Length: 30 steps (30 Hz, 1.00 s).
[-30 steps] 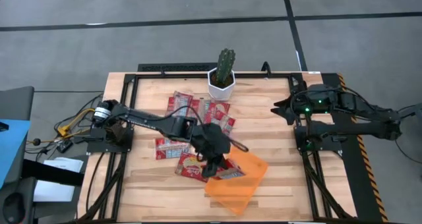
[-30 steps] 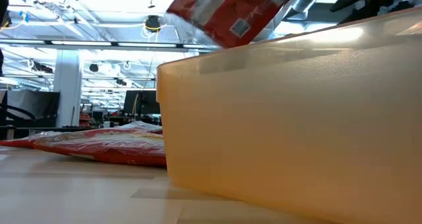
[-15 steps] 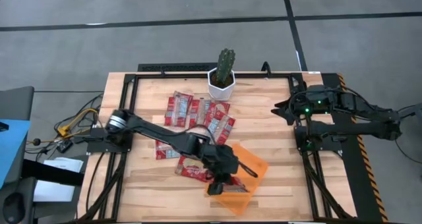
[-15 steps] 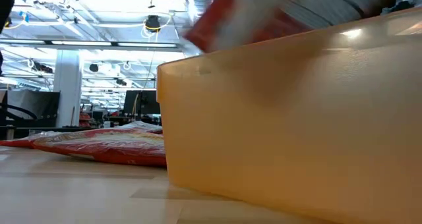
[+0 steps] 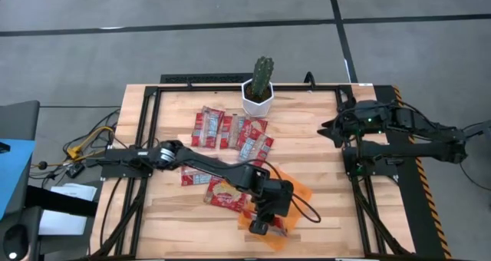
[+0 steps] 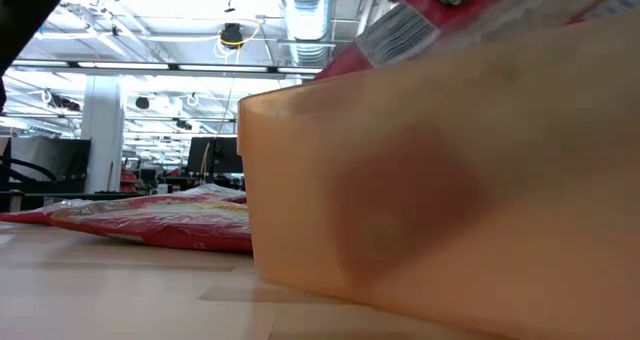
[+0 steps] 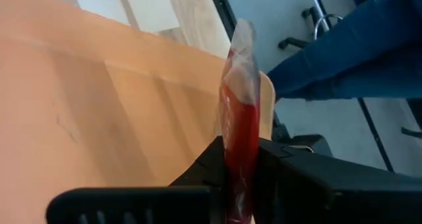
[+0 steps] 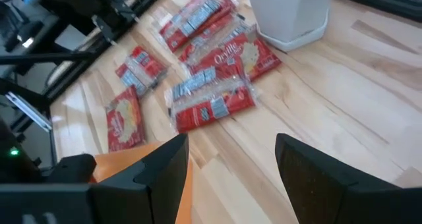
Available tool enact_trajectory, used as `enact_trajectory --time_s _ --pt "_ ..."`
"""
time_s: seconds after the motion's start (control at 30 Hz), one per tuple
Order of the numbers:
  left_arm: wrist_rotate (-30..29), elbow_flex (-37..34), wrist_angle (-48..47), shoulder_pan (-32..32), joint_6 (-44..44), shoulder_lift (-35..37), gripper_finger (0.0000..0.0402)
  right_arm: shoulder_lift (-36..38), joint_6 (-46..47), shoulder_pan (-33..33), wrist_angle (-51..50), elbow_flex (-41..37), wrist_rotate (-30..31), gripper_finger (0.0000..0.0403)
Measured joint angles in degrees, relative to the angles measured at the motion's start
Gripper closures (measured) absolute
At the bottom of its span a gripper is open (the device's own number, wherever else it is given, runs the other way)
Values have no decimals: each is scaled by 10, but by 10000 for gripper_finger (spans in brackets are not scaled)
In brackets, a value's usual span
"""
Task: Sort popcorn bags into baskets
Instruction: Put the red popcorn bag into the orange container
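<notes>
My left gripper [image 5: 263, 223] reaches over the translucent orange tray [image 5: 295, 196] near the table's near edge and is shut on one red popcorn bag [image 7: 239, 118]. In the low view that bag [image 6: 440, 15] shows tilted above the tray's wall [image 6: 420, 190]. Several more red bags lie flat on the wood: four by the cactus pot [image 5: 230, 132], one [image 5: 196, 173] mid-table and one [image 5: 222, 193] just left of the tray. My right gripper [image 8: 231, 178] waits open at the table's right side [image 5: 330, 128], touching nothing. My left gripper pinches the red bag between its two fingers; the bag shows edge-on, its sealed end [image 7: 241, 46] sticking out past the fingertips [image 7: 277, 165]. The fingers slant down from above over the tray. The bag is tilted; whether it touches the tray floor, I cannot tell.
A white pot with a green cactus [image 5: 259, 92] stands at the far edge. Black frame rails [image 5: 149, 138] run along both sides of the table. In the left wrist view a person's blue-clad leg [image 7: 356, 46] and a chair base show beyond the near edge.
My left gripper has carried the bag from the tray's left rim toward the near edge and slightly right, over the tray's inside, and down. In the low view the bag moved rightward above the tray wall. The bags on the table stayed put.
</notes>
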<state>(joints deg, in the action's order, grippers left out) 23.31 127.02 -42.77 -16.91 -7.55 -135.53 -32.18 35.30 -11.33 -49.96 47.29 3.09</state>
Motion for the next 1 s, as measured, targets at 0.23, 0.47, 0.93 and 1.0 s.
enact_trajectory --time_s 0.23,0.47,0.93,1.0 --pt "-32 24 -68 1 35 -14 324 0 -8 0 -29 0 0 149" --pt "-62 78 -180 2 69 -14 233 0 -36 0 -30 0 -1 149" --pt "-112 80 -224 36 18 76 230 -5 0 31 -68 0 -1 149" --pt "-183 81 -200 28 40 78 238 -7 3 43 -82 0 -1 149"
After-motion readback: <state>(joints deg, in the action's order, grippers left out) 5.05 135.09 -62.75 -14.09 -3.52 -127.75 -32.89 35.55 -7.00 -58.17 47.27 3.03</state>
